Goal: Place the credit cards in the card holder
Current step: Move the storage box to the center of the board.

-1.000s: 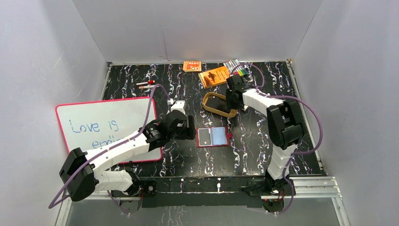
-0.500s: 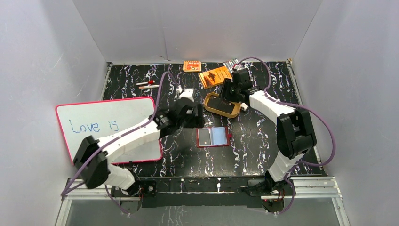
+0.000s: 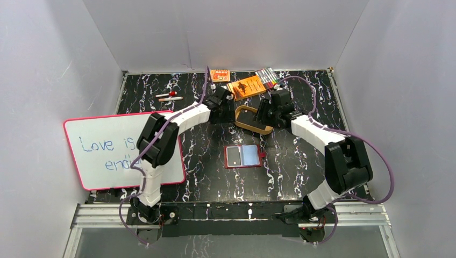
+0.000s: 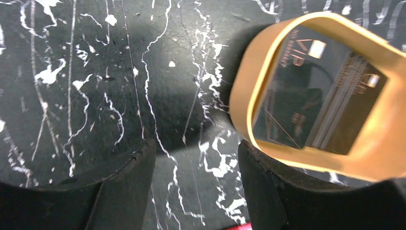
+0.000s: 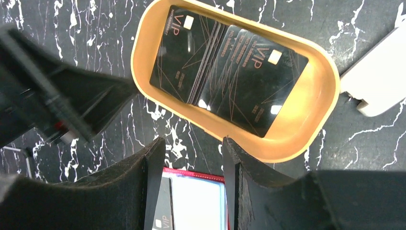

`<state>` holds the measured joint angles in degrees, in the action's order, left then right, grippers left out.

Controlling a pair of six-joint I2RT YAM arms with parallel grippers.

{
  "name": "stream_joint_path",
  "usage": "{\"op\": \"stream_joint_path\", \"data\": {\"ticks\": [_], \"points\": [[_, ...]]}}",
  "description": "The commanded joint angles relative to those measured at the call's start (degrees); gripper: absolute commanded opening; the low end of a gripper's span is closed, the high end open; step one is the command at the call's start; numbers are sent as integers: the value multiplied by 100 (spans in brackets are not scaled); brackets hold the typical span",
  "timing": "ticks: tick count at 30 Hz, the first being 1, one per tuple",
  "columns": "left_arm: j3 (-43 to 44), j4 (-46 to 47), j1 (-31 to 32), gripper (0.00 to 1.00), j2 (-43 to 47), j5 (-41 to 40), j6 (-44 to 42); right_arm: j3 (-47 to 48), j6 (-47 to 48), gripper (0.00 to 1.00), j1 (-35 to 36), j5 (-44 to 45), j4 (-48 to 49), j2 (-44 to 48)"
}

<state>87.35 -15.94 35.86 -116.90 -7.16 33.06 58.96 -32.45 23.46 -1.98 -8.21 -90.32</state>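
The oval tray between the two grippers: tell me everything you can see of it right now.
The oval tray is tan-yellow, smooth and plastic-looking, with a raised rounded rim. It lies flat on the black marbled table, just beyond the open red card holder. Inside it lie several black cards printed VIP with pale chips, overlapping each other within the rim. The left gripper and the right gripper hover open on either side of it, and neither holds it.

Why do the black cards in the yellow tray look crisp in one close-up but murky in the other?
Right wrist view: the cards sharp, evenly lit, small glints. Left wrist view: softer focus, yellow from the tray tinting them, shadow beside it. Top view: the card holder glares pale.
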Motion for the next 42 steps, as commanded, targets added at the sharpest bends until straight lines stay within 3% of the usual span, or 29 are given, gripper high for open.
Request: {"op": "stream_joint_path", "data": {"ticks": [1,8,16,23,32,39,42], "points": [[497,-242,-29,60,-241,195,-338,-239,-68,56,-2,-155,337,403],[639,-135,-51,57,-436,245,-363,-296,-47,55,-2,-262,288,543],[-48,228,-81,75,601,185,-245,-248,56,55,-7,-191,151,768],[615,422,-79,74,-38,612,-415,-460,13,55,0,-63,155,1068],[953,244,-88,55,-729,620,-529,-404,-61,55,-3,-241,38,1180],[766,294,-88,20,-658,666,-456,-428,-160,54,0,-278,1,1179],[450,329,-87,13,-442,581,-394,-438,-196,54,-4,-281,44,1131]]}}
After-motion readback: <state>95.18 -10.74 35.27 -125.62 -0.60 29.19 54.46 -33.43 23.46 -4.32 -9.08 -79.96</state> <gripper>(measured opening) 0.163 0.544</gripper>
